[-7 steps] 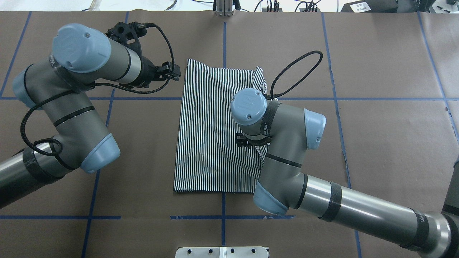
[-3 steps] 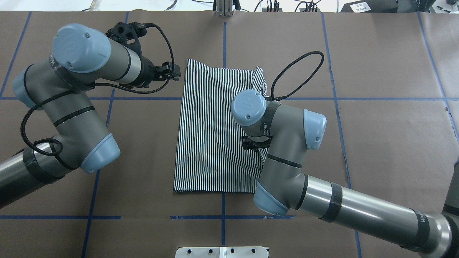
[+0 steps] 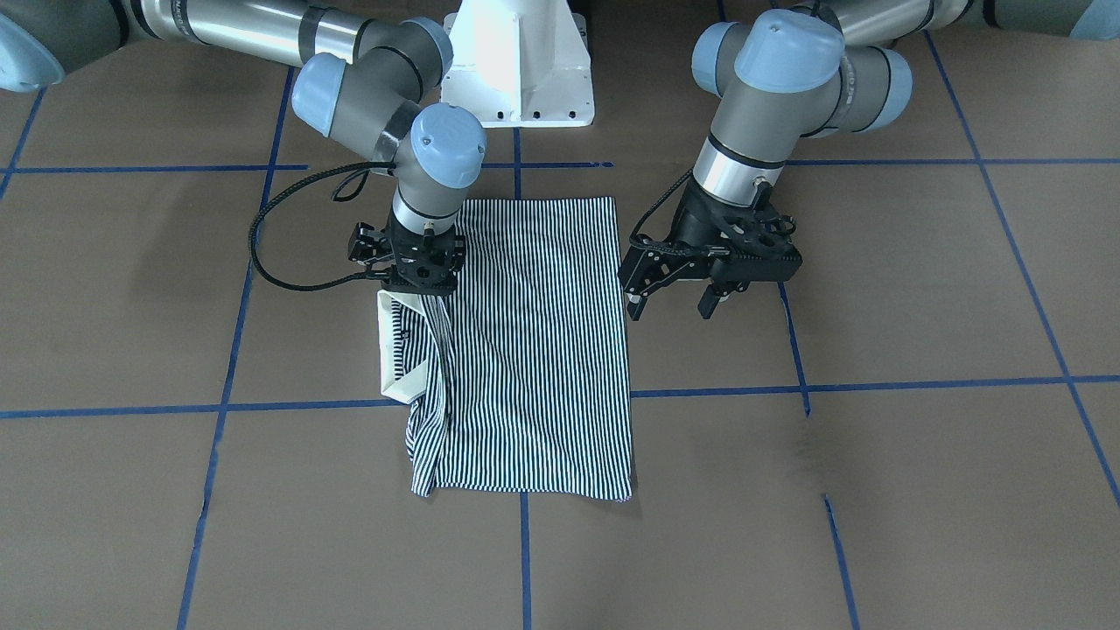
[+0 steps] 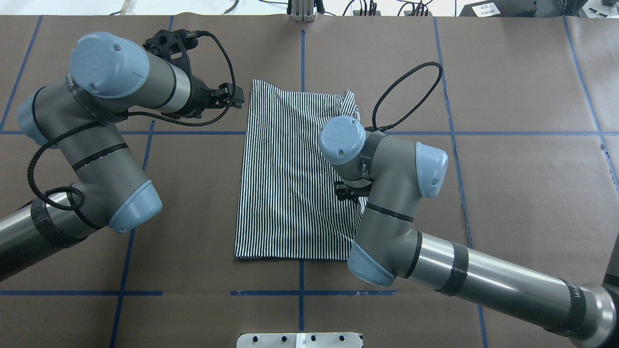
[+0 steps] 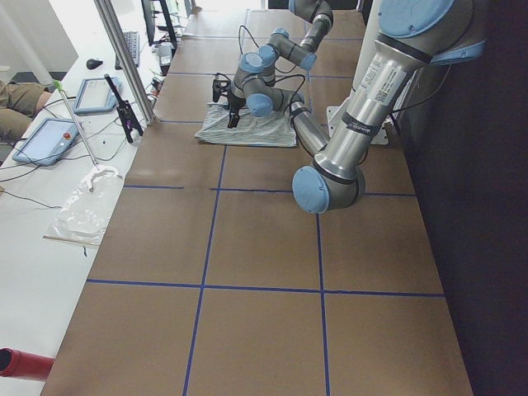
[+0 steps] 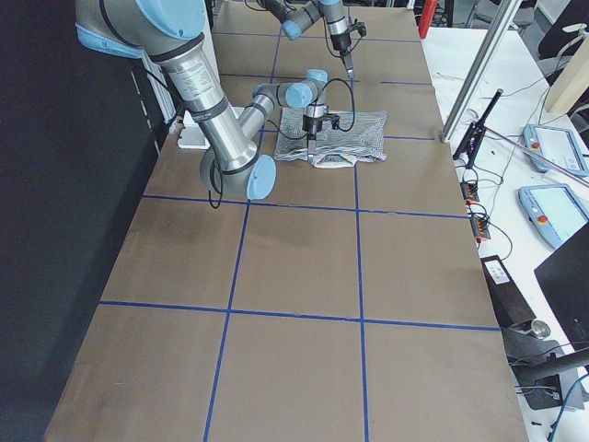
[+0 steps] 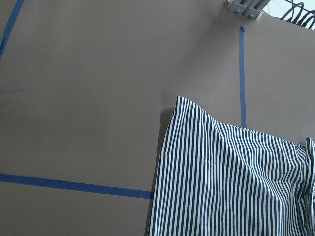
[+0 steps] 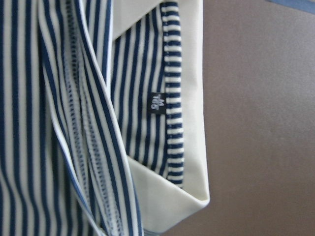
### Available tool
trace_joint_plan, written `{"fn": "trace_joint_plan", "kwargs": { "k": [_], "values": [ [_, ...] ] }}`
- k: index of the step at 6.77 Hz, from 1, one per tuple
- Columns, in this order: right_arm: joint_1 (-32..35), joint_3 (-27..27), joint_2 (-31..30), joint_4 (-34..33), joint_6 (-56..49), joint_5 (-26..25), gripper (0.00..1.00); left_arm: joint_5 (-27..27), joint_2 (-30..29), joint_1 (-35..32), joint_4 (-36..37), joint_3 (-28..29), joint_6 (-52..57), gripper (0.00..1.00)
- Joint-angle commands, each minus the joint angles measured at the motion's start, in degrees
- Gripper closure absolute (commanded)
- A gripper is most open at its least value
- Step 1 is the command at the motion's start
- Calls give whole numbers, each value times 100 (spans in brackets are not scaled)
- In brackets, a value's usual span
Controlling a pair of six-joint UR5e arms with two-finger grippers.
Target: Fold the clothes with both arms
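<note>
Striped polo shirt (image 8: 74, 123) close up, cream collar (image 8: 197, 98), small black neck label (image 8: 157, 103), brown table surface (image 8: 261, 123)

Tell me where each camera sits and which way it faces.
Front-facing: across the table, facing the robot; left arm, right arm, base, shirt.
Overhead: behind the robot, looking down; both arms.
Exterior left: table's end; left arm nearest.
Exterior right: opposite end; right arm nearest.
Left wrist: shirt's corner; no body.
Right wrist: collar close-up; no body.
Shared: front-facing and right wrist show the collar.
</note>
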Motion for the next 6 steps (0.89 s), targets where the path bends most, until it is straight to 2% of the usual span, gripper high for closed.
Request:
{"fn": "trace_joint_plan", "kwargs": {
  "k": [1, 2, 4, 5, 6],
  "values": [
    [201, 533, -673, -105, -357, -18, 0, 0, 0, 0, -16, 12, -3, 0],
    [254, 771, -938, -97, -455, -79, 0, 0, 0, 0, -16, 13, -3, 0],
    [507, 853, -592, -53, -517, -10, 0, 0, 0, 0, -16, 21, -3, 0],
    [596, 627, -189, -18, -535, -1, 0, 0, 0, 0, -16, 13, -3, 0],
    [649, 111, 354, 78, -587, -18, 0, -43, 0, 0, -16, 13, 6, 0]
  ]
}}
